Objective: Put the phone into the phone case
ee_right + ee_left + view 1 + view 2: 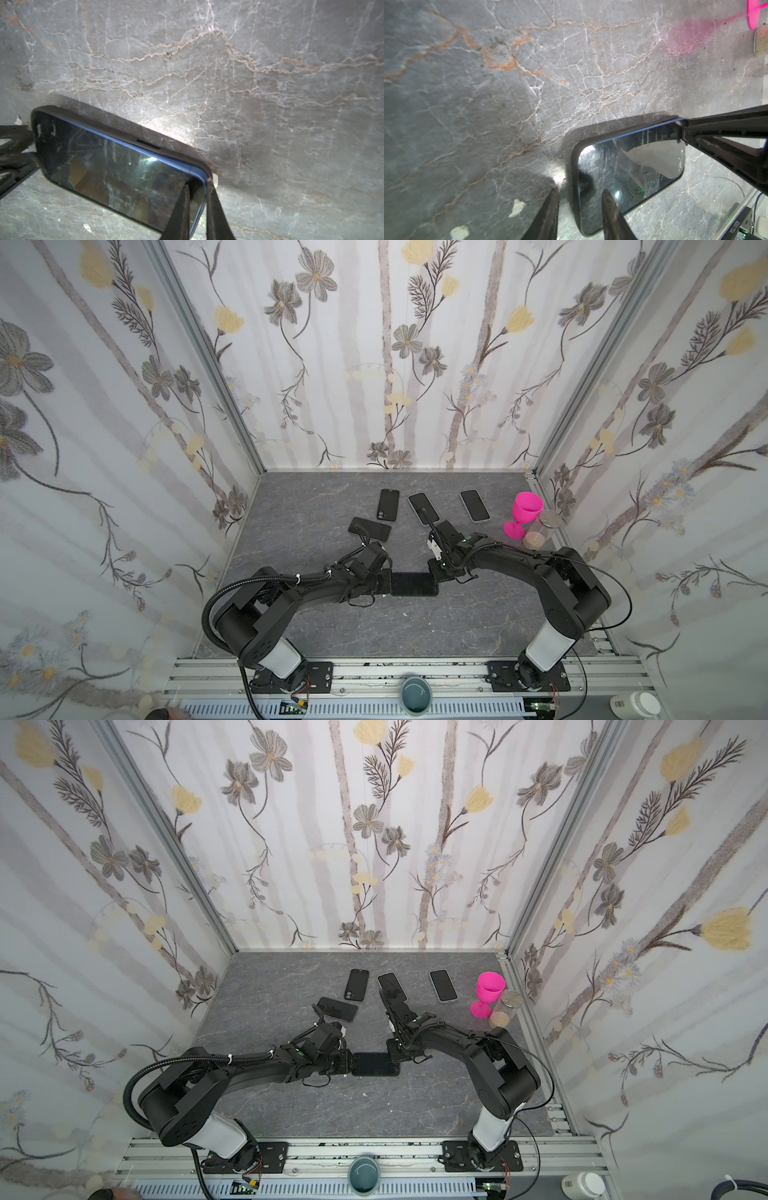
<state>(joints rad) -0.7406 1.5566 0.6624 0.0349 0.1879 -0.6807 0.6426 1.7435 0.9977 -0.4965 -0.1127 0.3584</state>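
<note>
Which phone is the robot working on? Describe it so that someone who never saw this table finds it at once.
On the grey marble table, look at the middle, where the left gripper and the right gripper face each other. The phone lies crosswise between them, screen up, inside a dark case. The four other phones or cases lie farther back, none between the grippers.

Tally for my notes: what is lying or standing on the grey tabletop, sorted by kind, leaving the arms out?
Phone in dark case: 1
Loose dark phones or cases, too far away to tell apart: 4
Pink goblet: 1
Clear jar, standing upright: 1
Total: 7
</note>
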